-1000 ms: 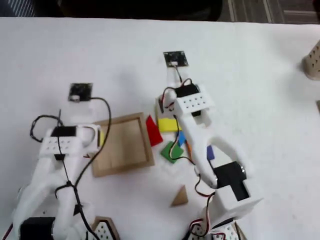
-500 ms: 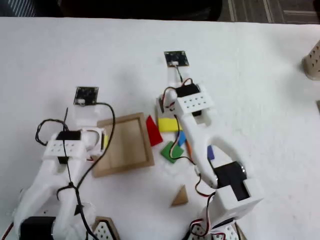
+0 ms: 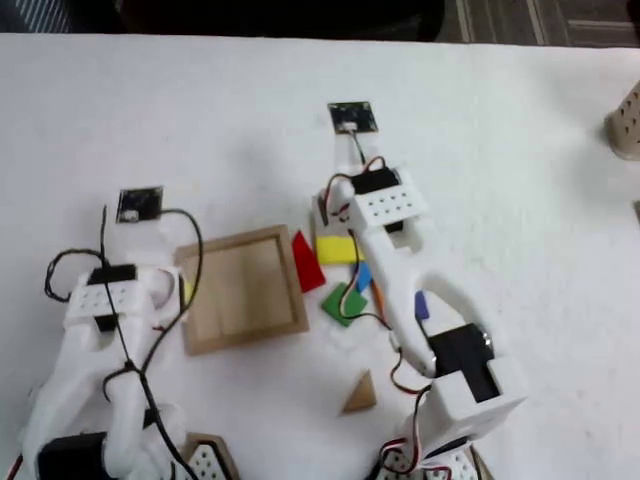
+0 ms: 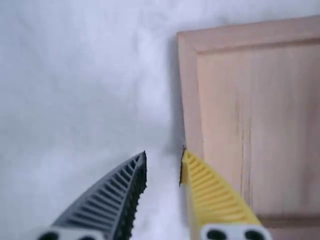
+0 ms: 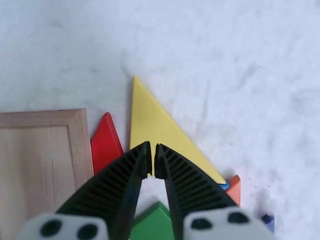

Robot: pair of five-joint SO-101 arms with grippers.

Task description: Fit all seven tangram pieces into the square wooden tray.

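- We see the square wooden tray with no piece fitted yet.
- Our left gripper, fingers slightly apart and holding nothing, sits at the tray's rim, perhaps to brace it.
- Our right gripper, fingers nearly together, hangs over the yellow triangle near the tray, likely to nudge it.

No legible text, labels or numbers anywhere.

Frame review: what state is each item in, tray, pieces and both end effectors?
wooden tray, empty.
left end effector, open, empty, at the tray's edge.
right end effector, shut, over the yellow triangle.
yellow triangle, flat on table, outside tray.
red triangle, flat on table, beside tray.
green piece, flat, outside tray.
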